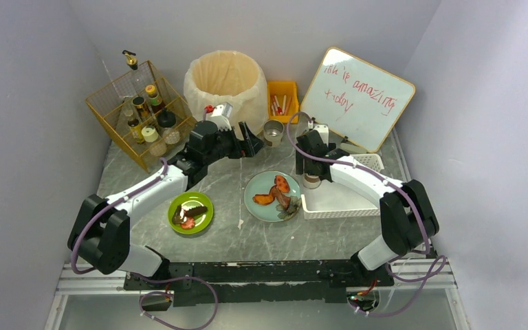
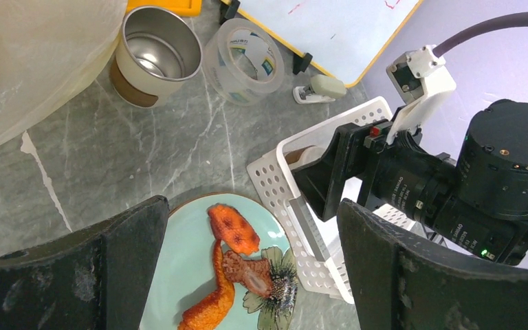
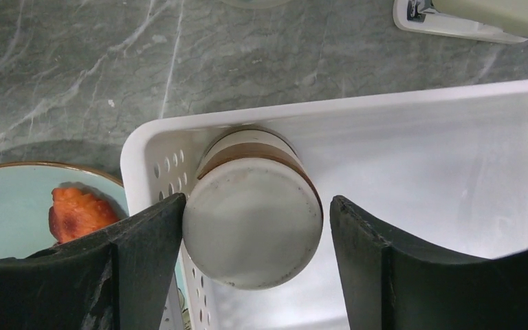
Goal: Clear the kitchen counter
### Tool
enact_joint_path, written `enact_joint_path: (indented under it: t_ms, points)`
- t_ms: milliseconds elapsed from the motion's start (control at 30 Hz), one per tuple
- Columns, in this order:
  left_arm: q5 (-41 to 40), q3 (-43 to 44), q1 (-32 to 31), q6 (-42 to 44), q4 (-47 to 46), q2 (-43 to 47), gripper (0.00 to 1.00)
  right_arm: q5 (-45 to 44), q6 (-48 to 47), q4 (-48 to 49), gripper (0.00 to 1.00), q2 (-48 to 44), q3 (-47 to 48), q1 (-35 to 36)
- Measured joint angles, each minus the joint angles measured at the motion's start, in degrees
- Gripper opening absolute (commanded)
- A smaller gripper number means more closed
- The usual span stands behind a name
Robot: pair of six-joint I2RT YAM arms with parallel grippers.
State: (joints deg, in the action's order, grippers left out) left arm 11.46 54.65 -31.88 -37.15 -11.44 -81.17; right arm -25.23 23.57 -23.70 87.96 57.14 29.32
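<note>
only the right wrist view shows it: the right claw [image 3: 256, 201] sits loose around a cup [image 3: 251, 230] in the white basket [image 3: 412, 103], three o'clock on the grey kitchen counter [image 1: 234, 237]. the left claw [image 2: 252, 205] gapes wide, empty.

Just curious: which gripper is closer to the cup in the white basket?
Right. The right gripper straddles the cup; the left gripper hangs away near the steel tumbler.
</note>
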Motion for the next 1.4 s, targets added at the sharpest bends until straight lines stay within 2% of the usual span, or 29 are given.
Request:
enact_joint_path:
  t_ms: [300, 567, 867, 1200, 1400]
  points:
    - [-2.69, 1.27, -0.15, 1.22, 3.96, -0.24, 0.96, 0.76, 0.02, -0.98, 0.82, -2.93, 0.13, 0.02]
    - [-10.36, 10.67, -5.46, 7.04, 11.65, -5.31, 0.93, 0.57, 0.48, -1.75, 0.80, -10.21, 1.05, 0.09]
    - [-14.95, 28.46, -11.13, 19.32, 21.51, -21.51, 0.90, -1.55, 2.16, -1.77, 0.80, -20.79, 1.03, -0.26]
    - [-16.92, 50.86, -12.31, 32.35, 33.88, -40.06, 0.86, -3.32, 2.99, -0.72, 0.80, -30.27, -0.48, -1.27]
    - [-19.69, 57.83, -12.28, 38.77, 38.07, -46.07, 0.80, -3.67, 2.93, -0.55, 0.80, -31.52, -0.70, -1.38]
